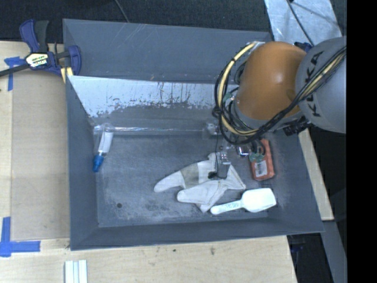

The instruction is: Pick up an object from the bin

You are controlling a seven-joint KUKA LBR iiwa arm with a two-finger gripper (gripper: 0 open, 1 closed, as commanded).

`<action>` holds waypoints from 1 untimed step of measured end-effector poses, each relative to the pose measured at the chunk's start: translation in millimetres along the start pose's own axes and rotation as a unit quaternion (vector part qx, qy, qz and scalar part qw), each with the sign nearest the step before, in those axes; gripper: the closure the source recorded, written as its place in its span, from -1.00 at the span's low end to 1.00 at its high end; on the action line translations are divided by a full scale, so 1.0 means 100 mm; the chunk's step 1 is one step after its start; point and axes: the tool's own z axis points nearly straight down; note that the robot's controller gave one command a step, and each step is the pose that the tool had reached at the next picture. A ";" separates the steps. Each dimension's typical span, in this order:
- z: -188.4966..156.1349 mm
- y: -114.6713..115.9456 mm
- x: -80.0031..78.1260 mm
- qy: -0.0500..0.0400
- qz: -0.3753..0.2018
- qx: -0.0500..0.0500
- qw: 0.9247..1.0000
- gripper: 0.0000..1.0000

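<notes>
"In the bin's [79,175] right half, what lies under the gripper [222,170]?"

"A limp white cloth [191,180], crumpled and creased. The gripper stands at its upper right edge; whether it is wide, narrow or closed on the fabric, I cannot tell."

"And around it?"

"A smooth white plastic scoop [252,201] touching the cloth's lower right. A flat orange-red oblong [263,165] is half hidden by the arm's cables. Well apart, by the left wall, lies a clear tube with a blue tip [101,151]."

"The surface?"

"Dull grey metal, scuffed – the back wall streaked with dark scratches. The rounded orange wrist cover [268,81] hides the back right corner."
</notes>
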 end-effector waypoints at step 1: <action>-0.05 0.00 -0.01 -0.004 0.000 0.000 1.000 -1.00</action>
